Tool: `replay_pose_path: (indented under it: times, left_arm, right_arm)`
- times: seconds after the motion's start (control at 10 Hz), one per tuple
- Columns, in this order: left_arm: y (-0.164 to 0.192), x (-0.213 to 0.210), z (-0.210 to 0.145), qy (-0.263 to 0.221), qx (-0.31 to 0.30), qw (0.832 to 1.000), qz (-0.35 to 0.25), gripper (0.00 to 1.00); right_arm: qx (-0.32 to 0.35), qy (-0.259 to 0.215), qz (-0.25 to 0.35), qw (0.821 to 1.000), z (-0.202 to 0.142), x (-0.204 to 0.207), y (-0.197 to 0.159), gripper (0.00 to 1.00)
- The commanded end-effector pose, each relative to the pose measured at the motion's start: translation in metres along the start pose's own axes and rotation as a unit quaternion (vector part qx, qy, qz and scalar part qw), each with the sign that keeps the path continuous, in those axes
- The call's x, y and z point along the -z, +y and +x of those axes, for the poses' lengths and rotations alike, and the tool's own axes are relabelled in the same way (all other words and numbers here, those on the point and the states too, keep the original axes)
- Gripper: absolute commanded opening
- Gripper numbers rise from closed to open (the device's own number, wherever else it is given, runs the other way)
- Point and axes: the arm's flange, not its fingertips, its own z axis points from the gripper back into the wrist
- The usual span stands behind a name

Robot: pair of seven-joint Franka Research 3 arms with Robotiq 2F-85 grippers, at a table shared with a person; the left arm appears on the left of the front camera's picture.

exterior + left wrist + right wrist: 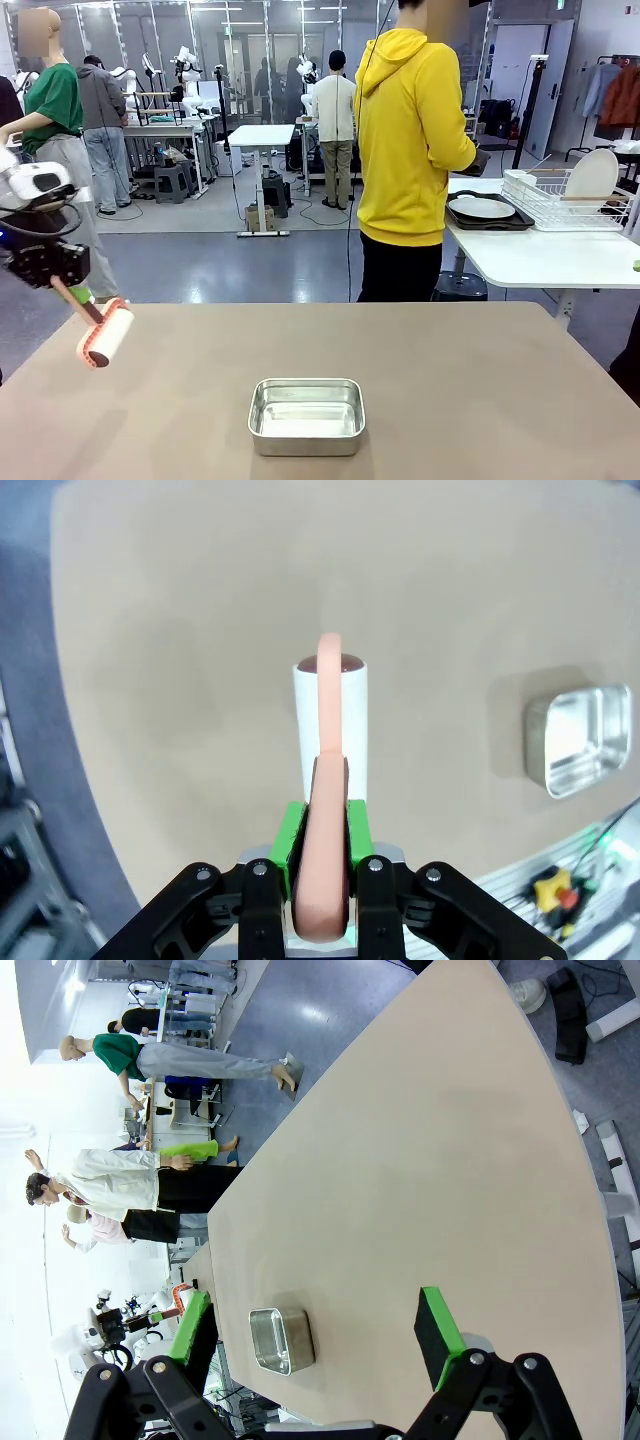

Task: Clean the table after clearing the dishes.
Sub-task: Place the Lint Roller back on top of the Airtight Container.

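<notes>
At the left edge of the front view, the left hand (62, 282) is clamped on the salmon handle of a lint roller (106, 334), whose white drum hangs well above the counter (450, 380), clear of it. From the left wrist view the roller (331, 720) runs straight out from the green pads (291, 843), its long axis in line with the fingers, and bare counter (200, 630) spreads beyond the drum toward the upper frame. The left arm is plainly the nearer one for wiping; the stroke would likely run away from the hand across the open top. One steel pan (306, 415) sits low centre in the front view, well apart from the roller, and would block a sweep through the middle. In the right wrist view the right hand (320, 1325) hangs spread wide and empty over the counter, the pan (281, 1339) lying between its fingers farther off. Dishes (482, 209) already rest on a dark tray on the white table at the right, beside a wire rack (570, 198), where a person in yellow (410, 140) stands turned away.
</notes>
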Motion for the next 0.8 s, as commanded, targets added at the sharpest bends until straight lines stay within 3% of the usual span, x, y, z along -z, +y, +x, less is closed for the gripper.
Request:
replay_pose_path:
  times: [0.0, 0.3, 0.5, 0.7]
  left_arm:
    - [-0.064, -0.020, 0.032, -0.001, 0.139, 0.990, 0.037, 0.22]
    - [-0.194, -0.017, 0.046, 0.038, 0.362, 0.931, 0.038, 0.22]
    - [-0.279, 0.006, 0.053, 0.063, 0.491, 0.868, 0.024, 0.22]
    - [-0.344, 0.034, 0.057, 0.101, 0.577, 0.810, 0.022, 0.22]
  right_arm:
    - [-0.003, 0.004, -0.004, 1.000, -0.002, -0.003, 0.001, 1.00]
    - [-0.003, 0.004, -0.004, 1.000, -0.002, -0.003, 0.001, 1.00]
    - [-0.003, 0.004, -0.004, 1.000, -0.002, -0.003, 0.001, 1.00]
    - [-0.003, 0.004, -0.004, 1.000, -0.002, -0.003, 0.001, 1.00]
